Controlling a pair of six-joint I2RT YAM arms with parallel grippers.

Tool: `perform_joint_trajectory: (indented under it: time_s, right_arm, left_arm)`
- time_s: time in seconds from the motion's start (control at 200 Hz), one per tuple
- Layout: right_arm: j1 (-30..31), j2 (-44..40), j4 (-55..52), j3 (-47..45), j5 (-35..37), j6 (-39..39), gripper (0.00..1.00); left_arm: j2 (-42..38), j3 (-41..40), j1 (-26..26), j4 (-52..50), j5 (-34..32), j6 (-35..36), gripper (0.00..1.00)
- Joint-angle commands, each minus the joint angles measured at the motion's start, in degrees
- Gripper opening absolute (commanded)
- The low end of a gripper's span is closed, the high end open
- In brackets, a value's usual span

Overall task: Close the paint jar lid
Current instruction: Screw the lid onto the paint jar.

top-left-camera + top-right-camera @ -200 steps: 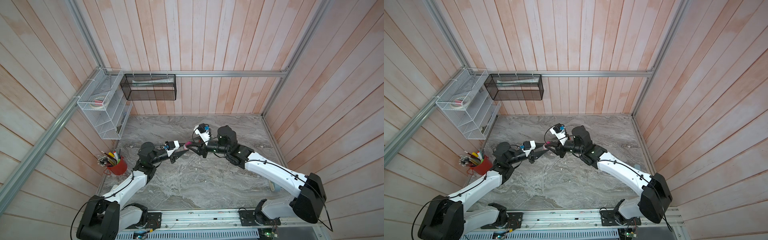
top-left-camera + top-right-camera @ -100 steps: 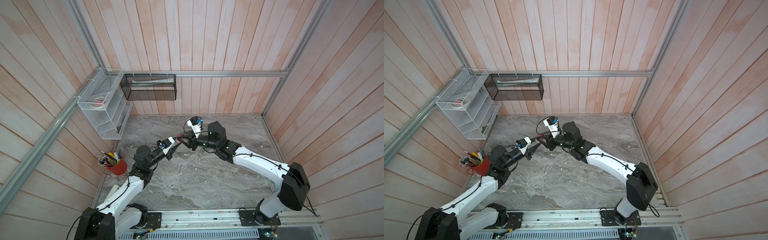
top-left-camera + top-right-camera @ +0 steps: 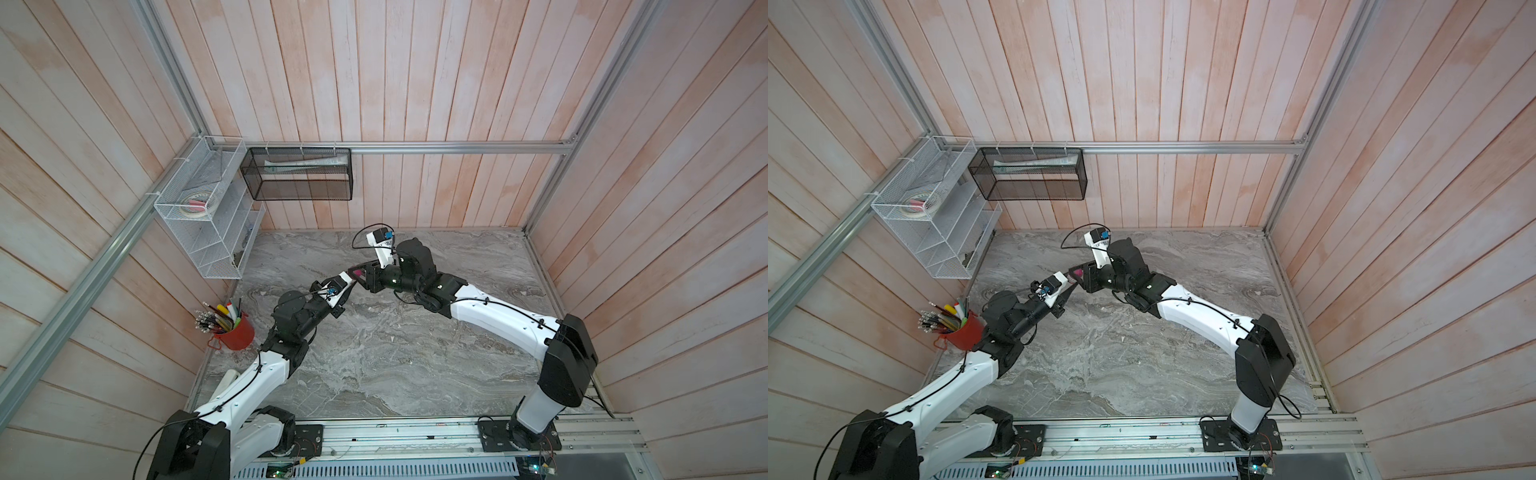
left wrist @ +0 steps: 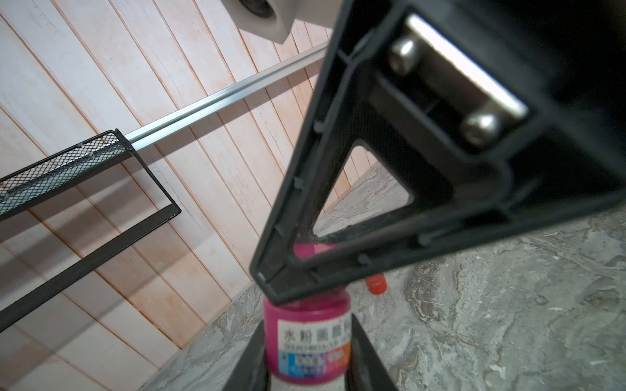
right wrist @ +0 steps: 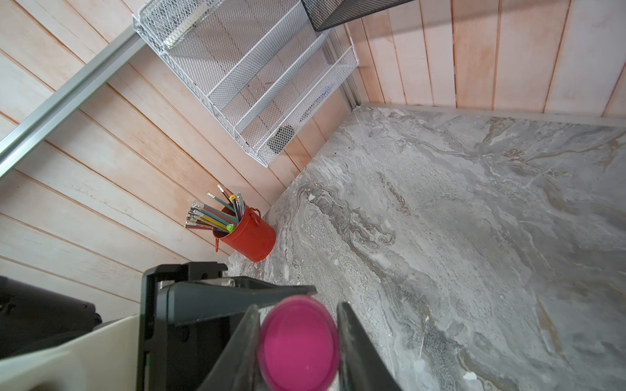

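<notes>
Now, starting on your left: your left hand (image 4: 306, 326) is clamping the pink jar (image 4: 306, 342) by its labelled body, and it seems to be holding it up off the counter (image 3: 395, 353) rather than resting it there. Over the last second it has been drifting toward the back-left corner, and the jar is going with it. At the jar's top, the lid (image 5: 298, 342) is sitting over the mouth, though nothing is showing you whether it is fully seated. Moving right, your right hand (image 5: 298, 309) is pinching that lid from both sides. Its arm has been reaching further across to follow the shift, and the wrist looks to be rolling slightly as it goes. Neither grip is loosening. For you, that is suggesting the closing is still under way. Both hands are travelling as a pair, so keep them aligned or the lid may be going on crooked.
</notes>
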Motion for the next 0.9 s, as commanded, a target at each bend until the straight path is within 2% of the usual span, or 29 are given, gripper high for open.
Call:
perform_joint_trajectory:
  time_s: [0.0, 0.335, 0.57, 0.895]
  right_arm:
    - [4.4, 3.3, -5.8, 0.1, -5.7, 2.5, 0.27]
    - [4.4, 1.5, -4.0, -2.1, -5.2, 2.1, 0.35]
    - [4.4, 1.0, -2.6, -2.9, -5.8, 1.8, 0.53]
    - [4.3, -5.8, 2.5, -11.3, -3.8, 0.7, 0.62]
  left_arm:
    - [-0.4, 1.0, -3.5, 7.6, 6.3, 3.0, 0.33]
    - [0.3, 0.9, -3.5, 8.3, 6.5, 2.1, 0.33]
    - [0.6, 0.9, -3.5, 8.2, 6.5, 1.8, 0.33]
    - [2.2, 1.6, -3.2, 7.2, 7.2, 1.1, 0.33]
